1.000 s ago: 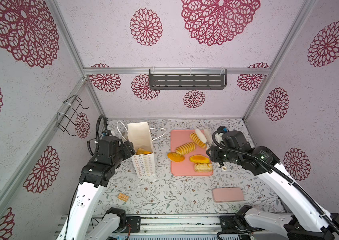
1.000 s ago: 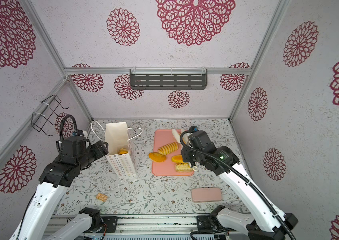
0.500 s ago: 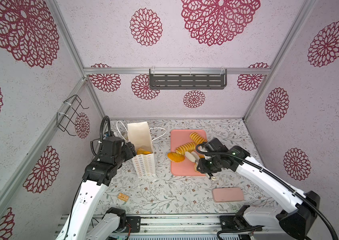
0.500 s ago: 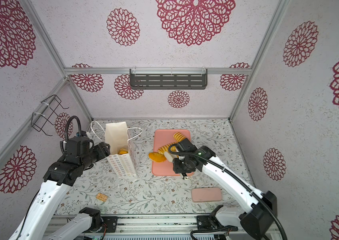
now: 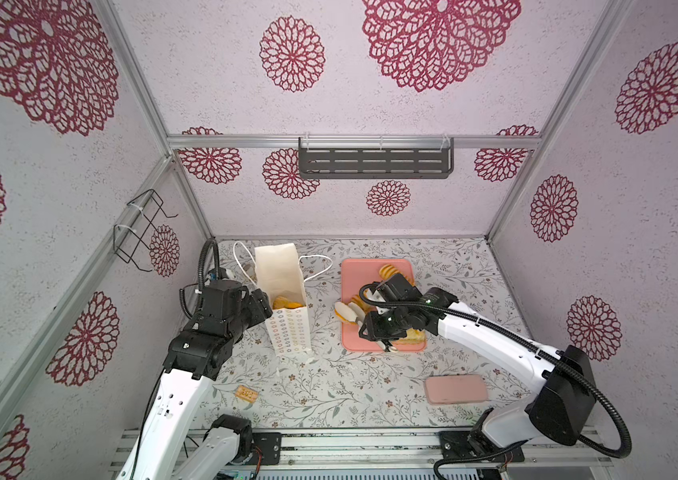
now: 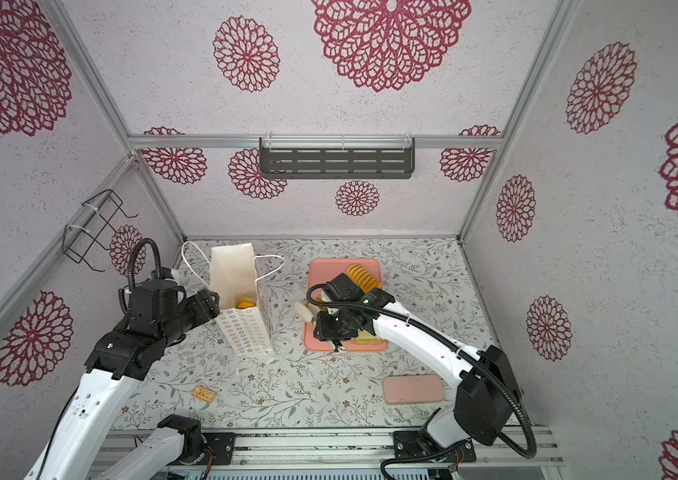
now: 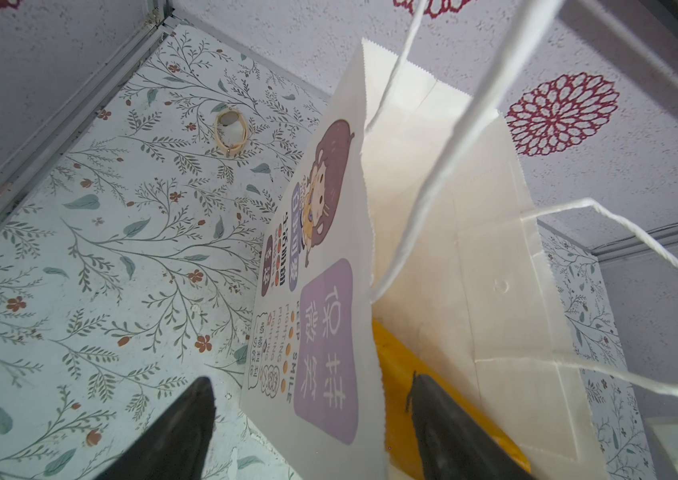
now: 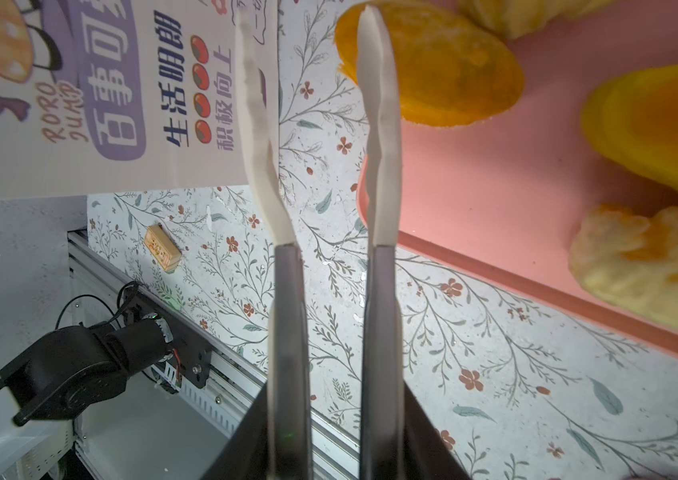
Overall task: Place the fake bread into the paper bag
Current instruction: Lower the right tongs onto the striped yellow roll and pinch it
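The white paper bag (image 5: 287, 309) stands open left of the pink tray (image 5: 350, 349), with one piece of fake bread (image 5: 287, 302) inside. My left gripper (image 5: 264, 305) is open astride the bag's near wall (image 7: 329, 332), one finger inside above the yellow bread (image 7: 395, 374). On the tray lie a ridged roll (image 5: 389, 272), a flaky pastry (image 5: 412, 336), a round orange bun (image 8: 433, 70) and a long loaf (image 8: 661, 124). My right gripper (image 5: 347, 311) hovers at the tray's left edge beside the bun, its white fingers (image 8: 379, 124) slightly apart with nothing between them.
A small tan cracker (image 5: 246, 392) lies near the front left. A flat pink case (image 5: 455, 388) lies at the front right. A wire rack (image 5: 142, 232) hangs on the left wall and a grey shelf (image 5: 374, 162) on the back wall. The bag's cord handles (image 5: 316, 266) droop sideways.
My right gripper has swung from the tray's back right across to its left edge, nearer the bag, carrying nothing. The left gripper has stayed at the bag's mouth.
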You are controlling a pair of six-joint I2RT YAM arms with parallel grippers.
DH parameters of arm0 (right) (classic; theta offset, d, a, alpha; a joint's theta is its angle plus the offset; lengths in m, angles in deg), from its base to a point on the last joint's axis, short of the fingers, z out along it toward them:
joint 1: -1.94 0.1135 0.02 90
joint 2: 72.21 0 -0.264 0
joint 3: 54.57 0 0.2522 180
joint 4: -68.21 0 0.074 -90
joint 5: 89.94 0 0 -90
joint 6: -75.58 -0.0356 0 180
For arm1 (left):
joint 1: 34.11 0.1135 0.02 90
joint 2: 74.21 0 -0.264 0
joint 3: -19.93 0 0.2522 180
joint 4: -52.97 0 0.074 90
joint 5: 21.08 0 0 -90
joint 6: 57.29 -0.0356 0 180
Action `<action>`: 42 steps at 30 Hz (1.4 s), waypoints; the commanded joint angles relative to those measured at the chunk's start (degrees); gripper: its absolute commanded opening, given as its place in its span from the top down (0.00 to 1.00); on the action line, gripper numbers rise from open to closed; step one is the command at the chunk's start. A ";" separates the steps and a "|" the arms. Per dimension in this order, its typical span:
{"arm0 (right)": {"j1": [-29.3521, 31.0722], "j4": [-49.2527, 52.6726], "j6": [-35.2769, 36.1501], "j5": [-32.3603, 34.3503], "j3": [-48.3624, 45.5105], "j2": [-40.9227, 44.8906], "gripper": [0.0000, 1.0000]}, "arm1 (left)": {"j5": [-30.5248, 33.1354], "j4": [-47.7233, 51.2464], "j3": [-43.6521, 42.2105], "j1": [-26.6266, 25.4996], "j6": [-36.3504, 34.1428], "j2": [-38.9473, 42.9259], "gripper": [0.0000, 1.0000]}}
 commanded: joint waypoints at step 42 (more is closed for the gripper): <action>-28.03 9.64 16.25 -7.95 9.20 -12.26 0.51 | -1.75 -3.41 -0.07 0.31 -1.75 -1.11 0.20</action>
